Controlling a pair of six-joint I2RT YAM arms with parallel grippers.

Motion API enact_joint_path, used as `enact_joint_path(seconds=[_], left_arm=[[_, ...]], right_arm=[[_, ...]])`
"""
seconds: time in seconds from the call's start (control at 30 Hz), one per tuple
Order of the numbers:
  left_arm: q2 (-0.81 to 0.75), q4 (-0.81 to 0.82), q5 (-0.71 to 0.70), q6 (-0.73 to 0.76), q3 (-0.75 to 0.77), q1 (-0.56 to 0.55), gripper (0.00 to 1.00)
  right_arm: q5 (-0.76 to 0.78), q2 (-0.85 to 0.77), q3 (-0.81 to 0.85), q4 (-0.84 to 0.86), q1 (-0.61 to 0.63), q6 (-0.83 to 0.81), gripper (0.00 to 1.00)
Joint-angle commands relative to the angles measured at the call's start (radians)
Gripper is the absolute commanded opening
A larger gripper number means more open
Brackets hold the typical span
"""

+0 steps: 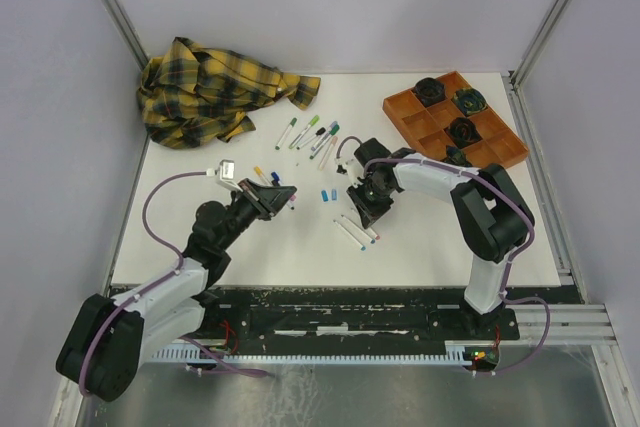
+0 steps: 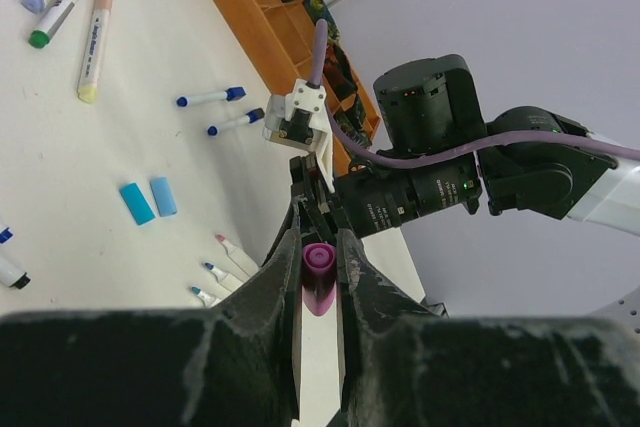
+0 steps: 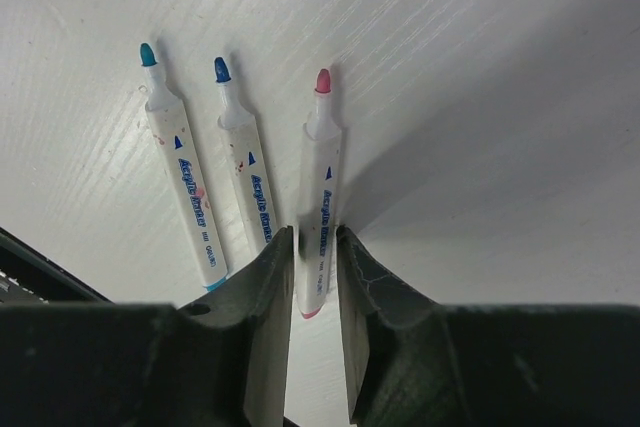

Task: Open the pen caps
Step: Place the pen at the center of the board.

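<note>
Left gripper (image 1: 284,196) points right, a pink cap (image 1: 293,201) just visible at its fingertips. Right gripper (image 1: 362,215) points down at the table (image 1: 177,237); 3 uncapped pens (image 1: 357,234) lie side by side right at its fingertips, contact unreadable. 2 light blue caps (image 1: 327,194) lie between the 2 sets of fingers. Beyond both: scattered capped pens (image 1: 312,135). Far beyond the left fingers: plaid cloth (image 1: 215,92). Beyond the right fingers: orange tray (image 1: 408,110)
</note>
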Motion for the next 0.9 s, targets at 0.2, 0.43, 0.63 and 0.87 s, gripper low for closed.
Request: enact_joint_path(seconds=[0.2,0.43,0.63,0.87], left_arm=[[0.064,0.1,0.023,-0.037,0.019,-0.063,0.03],[0.133,0.1,-0.026,-0.006,0.05,-0.143,0.03],[0.234,0.1,-0.084,0.03,0.104,-0.226,0.03],[0.359,0.09,-0.132,0.056,0.175,-0.293,0.03]], right_arm=[[-0.022,-0.069,0.061,-0.027,0.006,-0.004,0.34],[-0.055,-0.139,0.086,-0.064,0.003,-0.043,0.36],[-0.081,-0.215,0.106,-0.128,0.003,-0.119,0.37],[-0.101,-0.301,0.118,-0.218,-0.02,-0.26,0.38]])
